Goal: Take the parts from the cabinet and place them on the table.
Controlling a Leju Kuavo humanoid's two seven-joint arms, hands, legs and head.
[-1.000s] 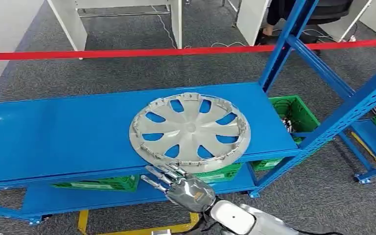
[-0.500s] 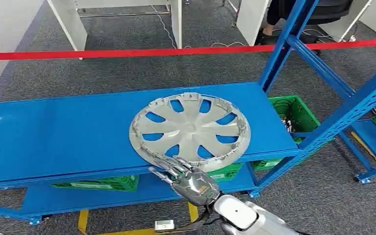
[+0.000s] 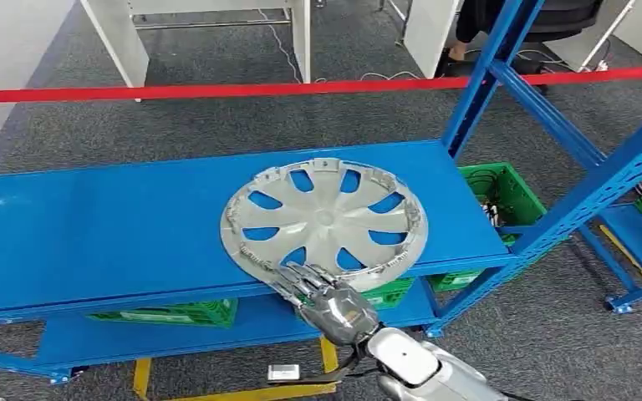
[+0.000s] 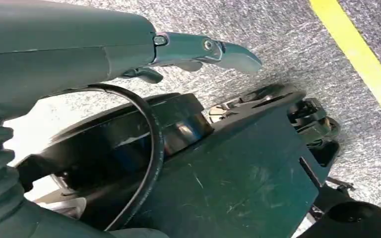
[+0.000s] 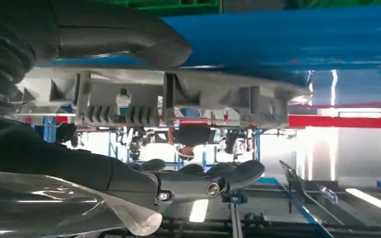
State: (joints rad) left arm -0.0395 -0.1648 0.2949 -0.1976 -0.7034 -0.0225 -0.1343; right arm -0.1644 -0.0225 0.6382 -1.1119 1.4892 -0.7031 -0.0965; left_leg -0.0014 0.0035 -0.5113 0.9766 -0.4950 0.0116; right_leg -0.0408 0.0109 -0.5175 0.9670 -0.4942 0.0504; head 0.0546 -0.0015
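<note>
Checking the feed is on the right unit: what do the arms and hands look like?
The right hand has a glossy silver back and slim dark fingers; its wrist is white, its forearm silver. Wrist cameras show each hand with a grey ribbed cover and a thick grey thumb, and a black cable at the left one.

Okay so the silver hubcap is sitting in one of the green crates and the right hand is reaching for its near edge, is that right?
Not quite. The head view shows the hubcap lying flat on the blue shelf, not in a green crate. The right hand is indeed reaching for its near edge.
</note>
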